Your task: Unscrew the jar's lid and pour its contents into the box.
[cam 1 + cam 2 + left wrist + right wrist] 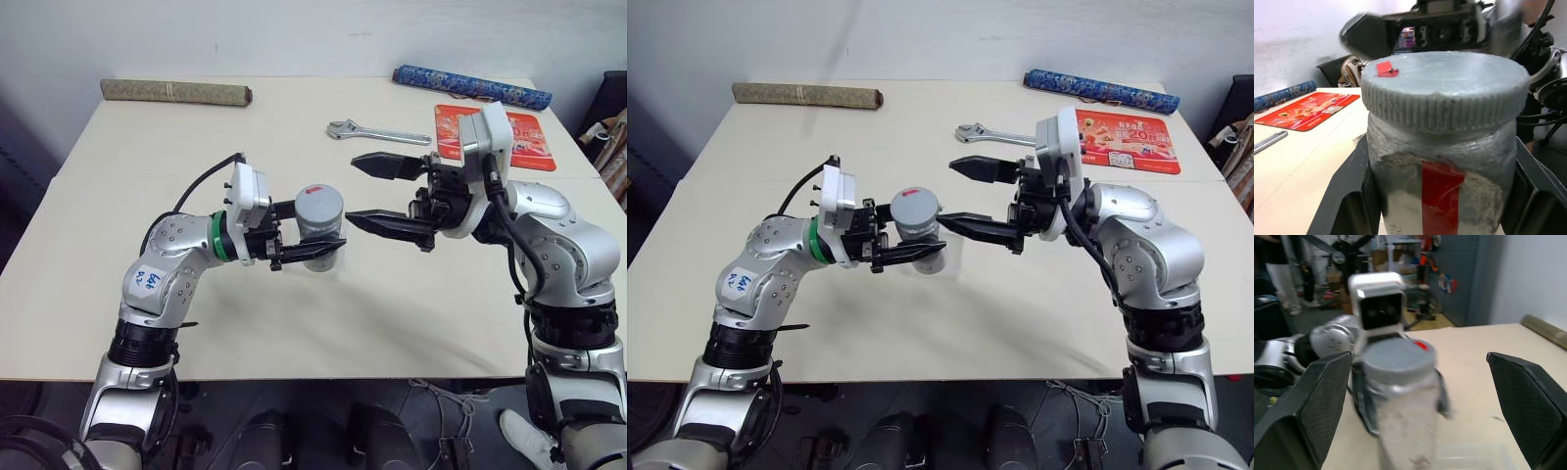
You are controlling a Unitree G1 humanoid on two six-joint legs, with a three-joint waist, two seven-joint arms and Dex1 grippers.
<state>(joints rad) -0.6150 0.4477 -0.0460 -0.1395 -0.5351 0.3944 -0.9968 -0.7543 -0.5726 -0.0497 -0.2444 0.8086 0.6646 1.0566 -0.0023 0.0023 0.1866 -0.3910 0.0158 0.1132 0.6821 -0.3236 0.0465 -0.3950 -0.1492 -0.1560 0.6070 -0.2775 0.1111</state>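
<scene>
Jar held up over the bench, lid still on, right claw set wide beside it.

The bench point(294, 333) carries a spanner point(377, 132), a red printed card point(529, 137) and two rolls at its far edge, all well apart from the work. The left claw point(309, 247) is clamped on the jar point(320, 235), holding it upright above the bench; the box point(1474, 456) lies just below. The right claw point(377, 194) stands wide open, facing the jar, fingertips near the lid point(319, 203) but apart from it. To do this well, I judge it should centre on the ribbed rim, close squarely, then twist while the left holds firm.
</scene>
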